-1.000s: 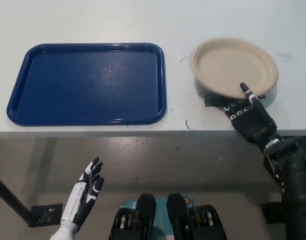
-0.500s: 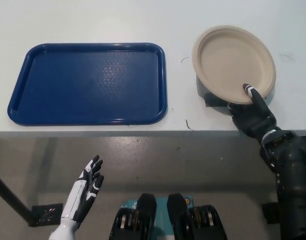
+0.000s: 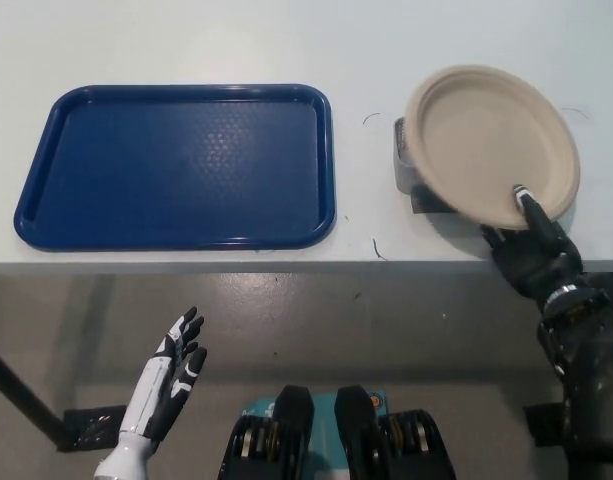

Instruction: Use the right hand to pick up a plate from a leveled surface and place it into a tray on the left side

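White table [image 3: 186,40] with faint dark scuff marks [image 3: 376,248] near its front edge; below that edge, grey floor [image 3: 386,330], a dark leg [image 3: 16,395] at left.

The setting looks like a robotics lab or test room. A plain white worktop [image 3: 186,30] with pen marks on its surface stands over a bare grey concrete floor [image 3: 316,330], and only a blue cafeteria-style tray [image 3: 176,165], a disposable plate [image 3: 491,140] and a small grey mesh container are laid out.
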